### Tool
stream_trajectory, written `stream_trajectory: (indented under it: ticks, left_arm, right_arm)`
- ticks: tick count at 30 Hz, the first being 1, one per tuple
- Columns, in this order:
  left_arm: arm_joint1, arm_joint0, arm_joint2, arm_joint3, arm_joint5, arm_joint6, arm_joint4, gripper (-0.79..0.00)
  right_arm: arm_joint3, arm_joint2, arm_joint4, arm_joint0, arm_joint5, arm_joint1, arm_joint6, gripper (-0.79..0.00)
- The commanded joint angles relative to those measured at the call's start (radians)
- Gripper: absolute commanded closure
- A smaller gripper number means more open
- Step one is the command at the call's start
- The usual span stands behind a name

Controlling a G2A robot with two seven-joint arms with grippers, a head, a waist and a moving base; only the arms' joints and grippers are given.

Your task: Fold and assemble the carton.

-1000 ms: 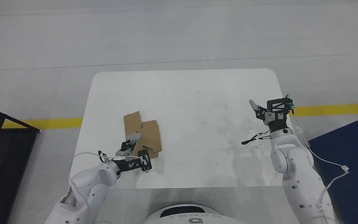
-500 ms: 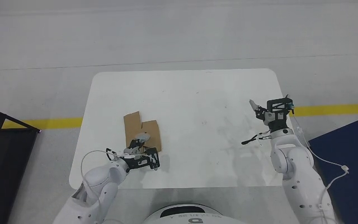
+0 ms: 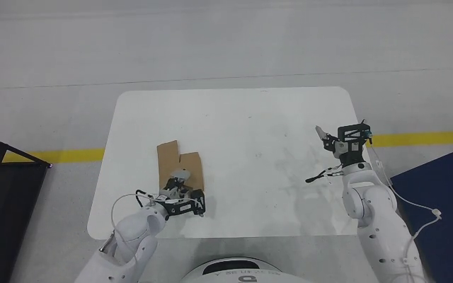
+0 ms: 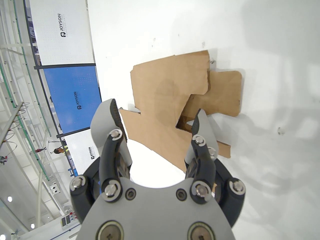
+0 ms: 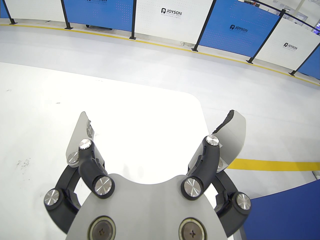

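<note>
The carton lies flat on the table, its near edge beneath my left gripper. My fingers are spread wide, grasping nothing.

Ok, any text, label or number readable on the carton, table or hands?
On the carton: none, plain brown cardboard.
On the table: none, only small dark specks.
On the left hand and the right hand: none.
On the fence panels behind: a brand logo, repeated; the line under it is too small to read.
</note>
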Motion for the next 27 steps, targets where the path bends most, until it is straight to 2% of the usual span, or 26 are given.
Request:
stream_trajectory:
  ticks: [1,4,9,14,18,19,20,21,27]
  left_arm:
    - [-0.001,-0.005,0.008,0.007,0.006,-0.003,0.003,-0.459]
    - [-0.003,-0.012,0.018,0.015,0.009,-0.006,0.007,-0.391]
    - [-0.004,-0.03,0.03,0.036,-0.004,-0.015,0.018,-0.428]
    - [-0.008,-0.053,0.043,0.063,-0.006,-0.03,0.021,-0.382]
    - [-0.011,-0.067,0.056,0.077,0.0,-0.04,0.029,-0.268]
    - [-0.011,-0.069,0.058,0.08,0.001,-0.041,0.029,-0.206]
    - [-0.012,-0.072,0.059,0.08,0.007,-0.041,0.031,-0.083]
    - [-0.012,-0.073,0.06,0.082,0.015,-0.041,0.03,0.0]
    - [-0.015,-0.074,0.035,0.072,0.095,-0.024,-0.02,0.0]
  right_arm:
    - [0.0,0.0,0.0,0.0,0.0,0.0,0.0,-0.785]
    - [0.0,0.0,0.0,0.0,0.0,0.0,0.0,-0.785]
    - [0.0,0.0,0.0,0.0,0.0,0.0,0.0,-0.785]
    - [0.0,0.0,0.0,0.0,0.0,0.0,0.0,-0.785]
    - [0.0,0.0,0.0,0.0,0.0,0.0,0.0,-0.785]
    - [0.0,0.0,0.0,0.0,0.0,0.0,0.0,-0.785]
    - [0.0,0.0,0.0,0.0,0.0,0.0,0.0,-0.785]
    - [0.0,0.0,0.0,0.0,0.0,0.0,0.0,-0.785]
    - [0.0,0.0,0.0,0.0,0.0,0.0,0.0,-0.785]
